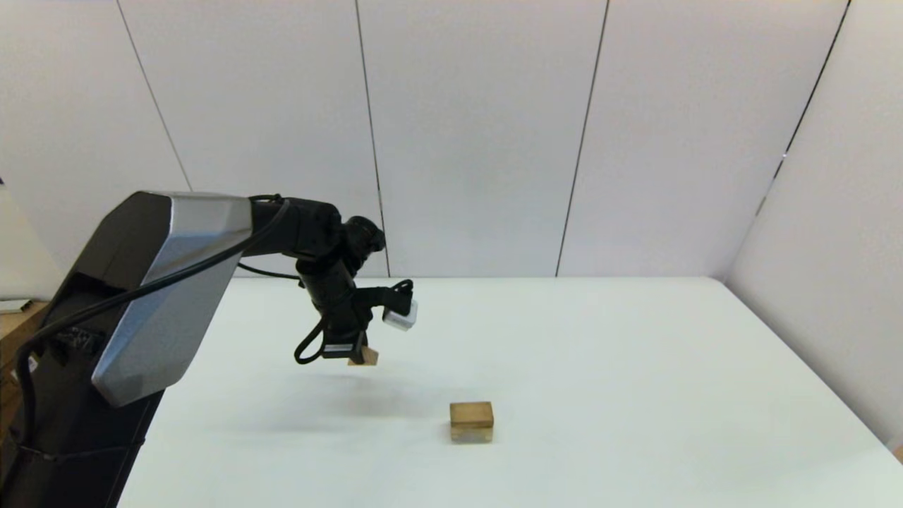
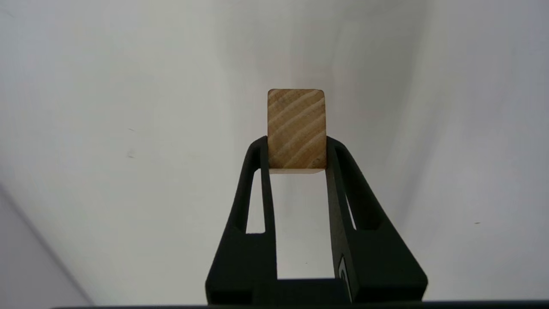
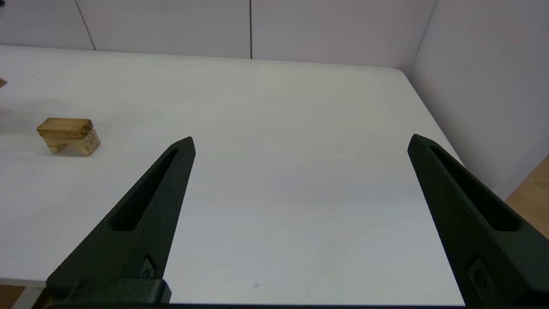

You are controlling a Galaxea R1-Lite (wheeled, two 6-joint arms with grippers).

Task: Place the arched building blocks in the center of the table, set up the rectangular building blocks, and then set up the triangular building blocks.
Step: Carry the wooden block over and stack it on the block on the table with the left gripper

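**Left gripper carrying last block, stack two-thirds built**

Left gripper (image 2: 297, 150) clamped on a small tan wooden block (image 2: 296, 128), pinched between both fingers and raised clear of the table (image 1: 635, 353). Looks like the triangular block, judging by what's already stacked; peak not visible from the wrist view, only a flat grained face.

Progress, as read from the scene:
- arched block (image 3: 73, 145) down near table centre, hollow facing down
- rectangular block (image 3: 65, 127) lying flat on top of it, edges roughly flush
- triangular block not yet set, so final step pending

Stack sits below and to the right of the left gripper, nearer the robot, well apart from the held block. Needs carrying over and lowering onto the rectangular block's top face.

Right gripper (image 3: 300, 143) parked off to the right of the stack, fingers wide apart, holding nothing.
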